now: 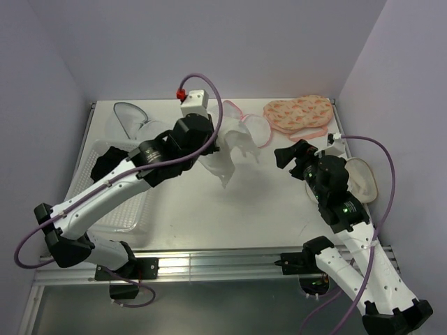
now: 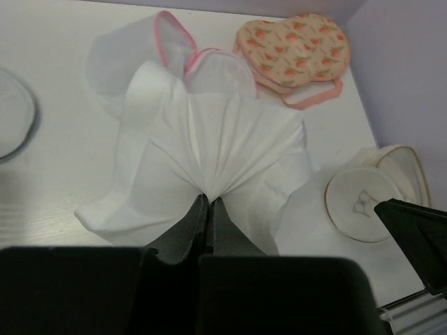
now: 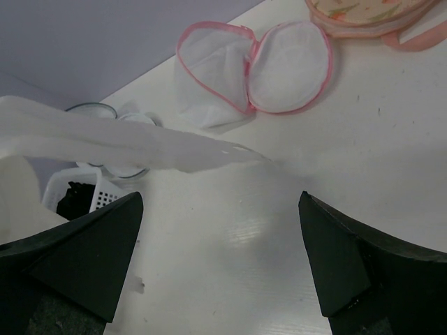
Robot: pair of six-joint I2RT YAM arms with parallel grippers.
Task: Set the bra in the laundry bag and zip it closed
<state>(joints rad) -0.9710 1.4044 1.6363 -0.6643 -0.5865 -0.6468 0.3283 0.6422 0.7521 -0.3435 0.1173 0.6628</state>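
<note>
The laundry bag (image 1: pixel 246 130), white mesh with pink trim, lies open in two halves at the back middle; it also shows in the left wrist view (image 2: pixel 187 64) and the right wrist view (image 3: pixel 251 68). My left gripper (image 2: pixel 208 199) is shut on a white cloth (image 2: pixel 209 150) and holds it above the table, just in front of the bag (image 1: pixel 229 157). My right gripper (image 3: pixel 220 202) is open and empty over bare table to the right (image 1: pixel 290 155). A black fabric, the bra (image 3: pixel 72 198), lies in a white perforated basket (image 3: pixel 98 195) at the left.
An orange patterned pouch (image 1: pixel 299 114) lies at the back right. A round white pouch with beige trim (image 1: pixel 361 179) sits at the right edge. A white mesh pouch with grey trim (image 1: pixel 129 118) lies at the back left. The basket (image 1: pixel 136 209) is under my left arm.
</note>
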